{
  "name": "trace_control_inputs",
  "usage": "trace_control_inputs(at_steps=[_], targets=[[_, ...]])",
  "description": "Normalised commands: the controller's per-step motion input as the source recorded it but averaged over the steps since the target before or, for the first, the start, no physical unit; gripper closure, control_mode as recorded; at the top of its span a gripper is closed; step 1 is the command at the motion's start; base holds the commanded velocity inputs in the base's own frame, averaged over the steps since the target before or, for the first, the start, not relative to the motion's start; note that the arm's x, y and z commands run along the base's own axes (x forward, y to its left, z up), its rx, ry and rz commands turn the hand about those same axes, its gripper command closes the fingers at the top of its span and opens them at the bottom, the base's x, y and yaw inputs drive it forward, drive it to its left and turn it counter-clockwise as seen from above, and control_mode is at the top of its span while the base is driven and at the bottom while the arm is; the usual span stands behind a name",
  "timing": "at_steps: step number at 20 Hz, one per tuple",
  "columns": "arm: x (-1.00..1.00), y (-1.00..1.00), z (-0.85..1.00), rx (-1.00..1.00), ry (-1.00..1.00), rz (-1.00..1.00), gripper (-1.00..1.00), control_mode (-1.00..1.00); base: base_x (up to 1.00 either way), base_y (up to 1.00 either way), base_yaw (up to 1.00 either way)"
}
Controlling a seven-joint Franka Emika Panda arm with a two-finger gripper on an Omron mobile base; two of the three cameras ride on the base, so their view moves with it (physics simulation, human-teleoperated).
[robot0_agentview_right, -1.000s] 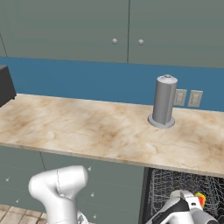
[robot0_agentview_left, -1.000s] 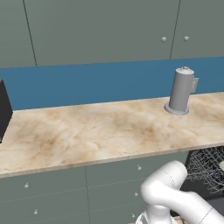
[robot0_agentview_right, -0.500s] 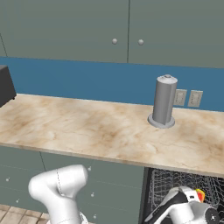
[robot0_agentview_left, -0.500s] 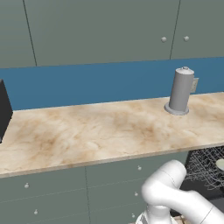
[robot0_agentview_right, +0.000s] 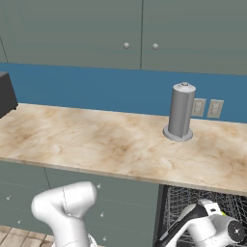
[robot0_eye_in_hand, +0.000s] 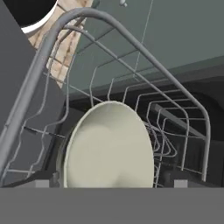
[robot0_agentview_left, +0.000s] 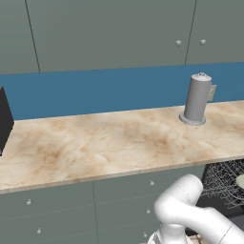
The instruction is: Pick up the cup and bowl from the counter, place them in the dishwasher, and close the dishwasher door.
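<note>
The dishwasher (robot0_agentview_right: 202, 212), a dark under-counter cavity below the right end of the worktop, stands open, and its thin grey wire-mesh rack (robot0_eye_in_hand: 144, 83) is pulled forward. In the hand view the small, shallow, pale grey-beige round bowl (robot0_eye_in_hand: 109, 146) sits inside that rack, tilted so its hollow faces the camera, with the curved wire hoops arching over and around it. A sliver of the same pale bowl (robot0_agentview_left: 240, 181) shows at the right edge of the left base view, down among the rack wires.

The long beige marble-patterned counter (robot0_agentview_left: 95, 143) with tan-brown veins carries a tall grey cylindrical canister (robot0_agentview_left: 197, 98) on a round base, standing upright near the back edge towards the right end, just in front of the blue wall strip. A black box-shaped appliance (robot0_agentview_left: 4, 121) sits at the far left end of the worktop.

The white arm reaches down into the dishwasher opening, its hand (robot0_agentview_right: 219, 229) low over the rack in the right base view. The pincer's finger tips cannot be made out in the hand view, so whether the jaws are apart or together cannot be told from the pictures, nor whether they touch the bowl, which lies directly before the hand.
</note>
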Motion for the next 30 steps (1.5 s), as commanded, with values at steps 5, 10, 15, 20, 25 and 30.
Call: trace_control_inputs(at_steps=[5,10,15,20,25,30], targets=[[-0.24,0.00,0.49,-0.05,0.00,0.00,-1.00,-1.00,0.00,0.00,0.00],[-0.19,0.00,0.06,0.00,0.00,-0.01,-1.00,-1.00,0.00,0.00,0.00],[-0.11,0.00,0.15,0.00,0.00,-0.05,-1.00,-1.00,0.00,0.00,0.00],[0.00,0.00,0.00,0.00,0.00,-0.02,-1.00,-1.00,0.00,0.00,0.00],[-0.09,-0.02,0.02,0.00,0.00,0.00,-1.00,-1.00,0.00,0.00,0.00],[-0.22,-0.07,0.15,0.00,0.00,-0.01,-1.00,-1.00,0.00,0.00,0.00]])
